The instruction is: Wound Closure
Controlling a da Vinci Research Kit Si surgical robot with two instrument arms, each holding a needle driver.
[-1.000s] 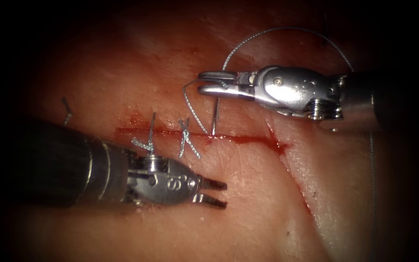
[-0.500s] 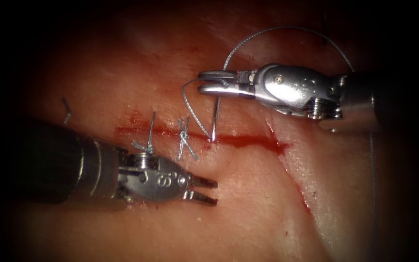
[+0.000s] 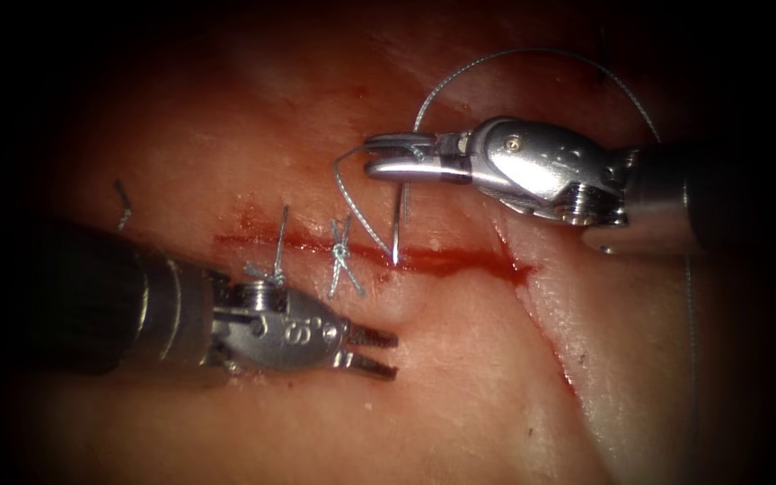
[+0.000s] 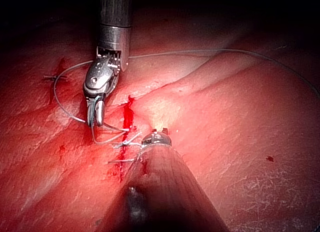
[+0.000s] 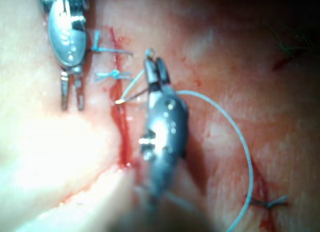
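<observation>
Right end effector (image 3: 372, 155) is pinched on the needle (image 3: 396, 229), gripping it near the thread end of the curve. The needle hangs from the end effector toward the cut (image 3: 235, 241), and its tip is hidden under the near edge right at the cut line. Can't tell how deep the tip is in the tissue (image 3: 460, 377).

The thread (image 3: 496, 56) arcs in a big loop behind that end effector. A shorter bend of it curls off the jaw tips and runs to the cut just beside the needle.

Left end effector (image 3: 394, 357) is spread a little and holds nothing. It's parked on the far side of the cut from the right one, well apart from the needle. Two tied stitches (image 3: 341, 256) sit close by, between it and the needle.

This reads like driving the needle through the near edge, just a guess though. To do that well:
- keep the pinch firm so the needle can't spin
- bring the tip out square to the tissue
- roll the wrist along the curve rather than shoving
- keep the slack bend clear of the tip and the knots

The empty end effector looks well placed to steady the near edge.
</observation>
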